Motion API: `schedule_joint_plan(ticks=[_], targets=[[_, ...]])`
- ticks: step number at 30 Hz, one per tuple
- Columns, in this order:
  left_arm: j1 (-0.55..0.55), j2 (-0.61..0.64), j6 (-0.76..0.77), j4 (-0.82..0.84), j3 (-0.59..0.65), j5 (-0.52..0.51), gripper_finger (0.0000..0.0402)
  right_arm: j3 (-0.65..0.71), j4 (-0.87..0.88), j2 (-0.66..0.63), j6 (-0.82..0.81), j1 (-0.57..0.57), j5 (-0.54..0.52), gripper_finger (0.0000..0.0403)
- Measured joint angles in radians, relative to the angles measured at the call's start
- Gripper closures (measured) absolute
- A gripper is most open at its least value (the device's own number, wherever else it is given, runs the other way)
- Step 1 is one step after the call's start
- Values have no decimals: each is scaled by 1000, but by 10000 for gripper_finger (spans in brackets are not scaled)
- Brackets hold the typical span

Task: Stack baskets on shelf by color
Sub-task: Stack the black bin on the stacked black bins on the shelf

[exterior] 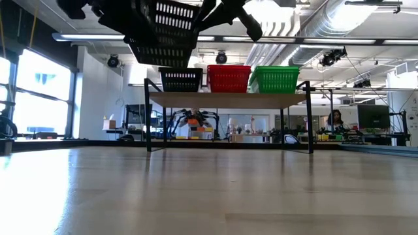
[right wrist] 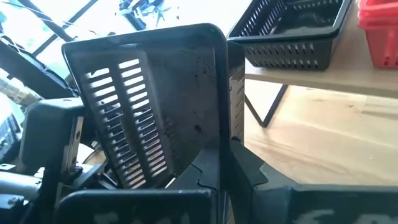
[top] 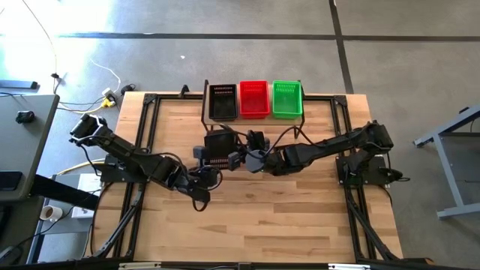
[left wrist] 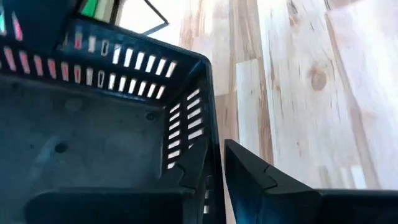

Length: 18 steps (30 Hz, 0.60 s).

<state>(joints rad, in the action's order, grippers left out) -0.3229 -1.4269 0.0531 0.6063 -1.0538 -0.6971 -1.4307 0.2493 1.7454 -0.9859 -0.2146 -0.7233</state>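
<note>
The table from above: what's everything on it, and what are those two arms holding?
Shelf: one, light wood top on thin black legs, at the table's far edge.
Baskets on the shelf: in a row, one black, a stack of red, a stack of green.
Lifted black basket: one, held in the air in front of the shelf, tilted.
Table: one, pale wood planks.
Left gripper: dark, clamped over the lifted basket's wall.
Right gripper: dark, clamped over the same basket's rim from the other side.
</note>
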Motion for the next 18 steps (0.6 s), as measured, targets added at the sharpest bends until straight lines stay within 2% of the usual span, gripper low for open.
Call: schedule_joint_plan(ticks=[8,18], targets=[[-14,0,-92,11,0,-2,330,0,0,0,-69,0,36,403],[-14,0,-73,99,0,-77,306,0,-2,0,-117,7,88,403]])
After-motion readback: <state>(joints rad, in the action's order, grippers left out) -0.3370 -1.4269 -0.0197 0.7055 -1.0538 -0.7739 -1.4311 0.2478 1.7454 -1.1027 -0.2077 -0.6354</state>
